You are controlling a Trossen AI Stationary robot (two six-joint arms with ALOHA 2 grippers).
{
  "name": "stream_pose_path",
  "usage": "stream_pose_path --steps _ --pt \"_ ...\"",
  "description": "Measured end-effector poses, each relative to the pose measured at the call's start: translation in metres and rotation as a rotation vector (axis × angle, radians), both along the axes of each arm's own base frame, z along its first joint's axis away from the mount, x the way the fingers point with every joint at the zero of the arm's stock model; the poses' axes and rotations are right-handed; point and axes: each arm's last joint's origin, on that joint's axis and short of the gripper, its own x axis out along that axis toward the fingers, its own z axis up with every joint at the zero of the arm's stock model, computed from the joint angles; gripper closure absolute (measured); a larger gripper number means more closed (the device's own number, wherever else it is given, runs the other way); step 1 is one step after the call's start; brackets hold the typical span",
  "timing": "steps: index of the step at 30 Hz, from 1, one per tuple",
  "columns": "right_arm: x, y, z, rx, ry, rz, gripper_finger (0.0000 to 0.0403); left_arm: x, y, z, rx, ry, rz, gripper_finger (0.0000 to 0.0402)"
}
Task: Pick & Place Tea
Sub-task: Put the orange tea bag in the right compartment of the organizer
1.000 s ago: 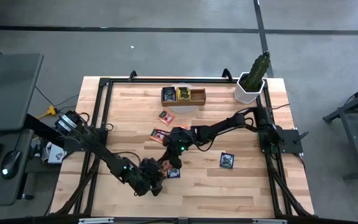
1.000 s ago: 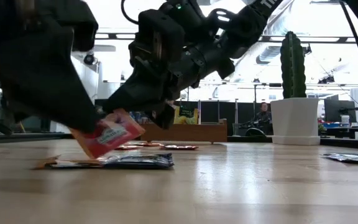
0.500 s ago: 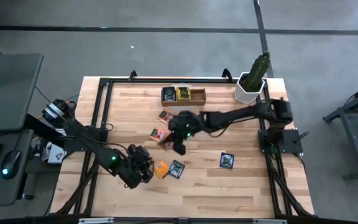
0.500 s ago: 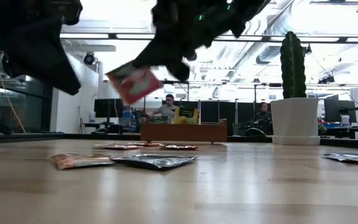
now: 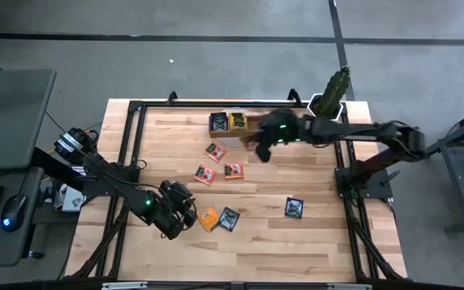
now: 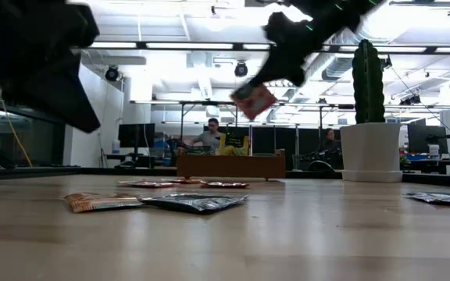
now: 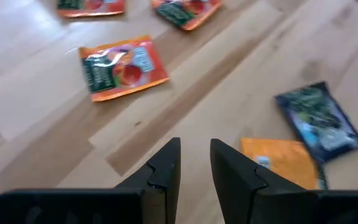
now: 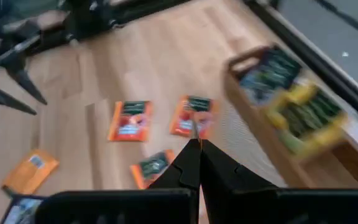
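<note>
The right gripper (image 5: 262,150) is hanging in the air just beside the wooden tray (image 5: 255,127), its fingers pinched closed on an orange-red tea sachet (image 6: 254,100) that is dangling well above the surface (image 5: 329,242) in the low view. The tray is standing near the far edge of the surface and is holding dark sachets (image 8: 269,70) in one compartment and yellow-green sachets (image 8: 308,111) in the next; whether the third compartment is holding anything cannot be told. Beyond the right gripper, a cactus in a white pot (image 5: 329,103) is standing at the far right corner of the surface, close to the right arm.

Between the two grippers, three orange sachets (image 5: 234,171) are lying flat on the surface, near one another but apart. Off to the right arm's side, a dark blue sachet (image 5: 294,208) is lying alone, well apart from both grippers.

The left gripper (image 5: 185,214) is hovering low near the front of the surface with its fingers slightly parted and nothing between them. Just beside it, an orange sachet (image 5: 208,218) and a dark sachet (image 5: 229,218) are lying side by side, touching or nearly so.

People are sitting at desks in the room behind the surface.
</note>
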Motion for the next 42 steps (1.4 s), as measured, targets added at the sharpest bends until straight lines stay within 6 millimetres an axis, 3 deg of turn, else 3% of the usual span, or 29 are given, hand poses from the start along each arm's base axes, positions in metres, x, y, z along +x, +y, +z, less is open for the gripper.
stream_pose_path --steps 6,10,14,21,32,35,42 --pt "-0.055 -0.009 -0.022 -0.001 -0.317 -0.117 0.0403 -0.002 0.015 -0.013 -0.033 -0.096 0.045 0.0315" --pt "-0.07 -0.009 -0.041 -0.058 -0.449 -0.191 0.0403 0.0 0.027 -0.022 -0.07 -0.185 0.032 0.0315" --pt "-0.076 -0.017 -0.061 -0.073 -0.438 -0.247 0.0403 0.003 0.04 -0.029 -0.112 -0.264 -0.02 0.0315" --pt "-0.063 -0.045 -0.08 -0.088 -0.346 -0.251 0.0403 0.009 0.059 -0.033 -0.182 -0.373 -0.165 0.0315" --pt "-0.022 -0.08 -0.092 -0.125 -0.267 -0.286 0.0403 0.015 0.06 -0.026 -0.179 -0.413 -0.316 0.0315" --pt "-0.019 -0.085 -0.101 -0.132 -0.221 -0.308 0.0403 0.015 0.06 -0.026 -0.187 -0.414 -0.324 0.0315" --pt "-0.021 -0.091 -0.099 -0.166 -0.212 -0.37 0.0403 0.015 0.059 -0.026 -0.189 -0.408 -0.352 0.0315"
